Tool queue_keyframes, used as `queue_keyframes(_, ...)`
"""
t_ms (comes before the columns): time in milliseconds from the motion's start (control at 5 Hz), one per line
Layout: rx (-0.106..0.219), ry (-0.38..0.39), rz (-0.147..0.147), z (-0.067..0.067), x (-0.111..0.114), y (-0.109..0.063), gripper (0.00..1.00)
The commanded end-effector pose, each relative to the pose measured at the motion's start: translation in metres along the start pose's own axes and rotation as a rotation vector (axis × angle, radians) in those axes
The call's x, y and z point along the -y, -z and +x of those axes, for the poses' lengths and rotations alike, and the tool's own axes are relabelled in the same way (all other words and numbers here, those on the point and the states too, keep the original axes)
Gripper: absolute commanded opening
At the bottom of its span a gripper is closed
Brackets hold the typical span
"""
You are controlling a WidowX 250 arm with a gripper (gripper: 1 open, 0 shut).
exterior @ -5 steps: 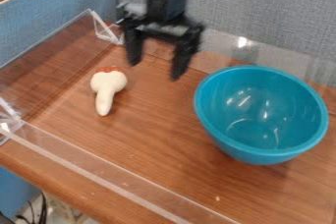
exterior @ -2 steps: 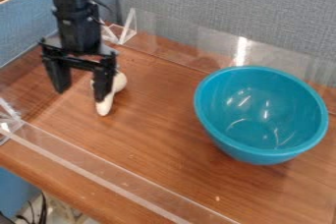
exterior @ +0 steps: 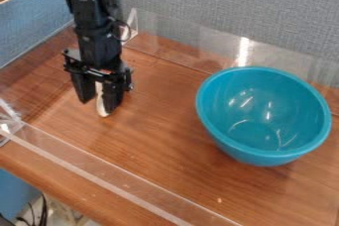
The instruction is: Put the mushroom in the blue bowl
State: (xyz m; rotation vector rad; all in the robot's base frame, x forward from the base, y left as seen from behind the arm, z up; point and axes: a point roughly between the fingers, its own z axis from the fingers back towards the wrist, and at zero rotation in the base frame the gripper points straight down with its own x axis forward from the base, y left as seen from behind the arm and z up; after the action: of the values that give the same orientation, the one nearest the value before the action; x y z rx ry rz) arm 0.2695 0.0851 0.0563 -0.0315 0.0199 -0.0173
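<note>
- A clear plastic rail point(exterior: 79, 166) ran along the near edge of the wooden table point(exterior: 159, 131), with a small clear bracket at its left end.
- The blue bowl point(exterior: 263, 114) sat on the right side of the table, upright, its glossy inside catching the light.
- The bowl stood well apart from the gripper, with bare wood between them.
- The gripper point(exterior: 101, 99) hung left of centre, pointing straight down, its black fingertips at or just above the table top.
- The jaws stood narrow, drawn in around the mushroom point(exterior: 103, 105); only a small cream patch of it showed between and just below the dark fingers.
- Whether the fingers point(exterior: 83, 87) were already pressing on the mushroom or merely close on either side, I cannot tell.
- The mushroom lay on the wood at the left, far from the bowl and not lifted as far as could be seen.
- The black arm point(exterior: 90, 17) rose from the gripper up to the top edge of the picture.
- Behind it a clear plastic wall point(exterior: 199, 42) edged the far side of the table.
- A grey-blue fabric panel point(exterior: 239, 7) filled the background, with a light wooden box point(exterior: 20, 2) at the far left.
</note>
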Motion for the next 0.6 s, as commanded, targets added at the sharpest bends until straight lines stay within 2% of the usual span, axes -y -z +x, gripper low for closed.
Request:
queue_keyframes(0, 0.035, 0.074, 0.015, 0.009, -0.002, 0.001, 1.00)
queue_keyframes(400, 0.038, 0.149, 0.010, 0.023, 0.014, -0.015, 1.00)
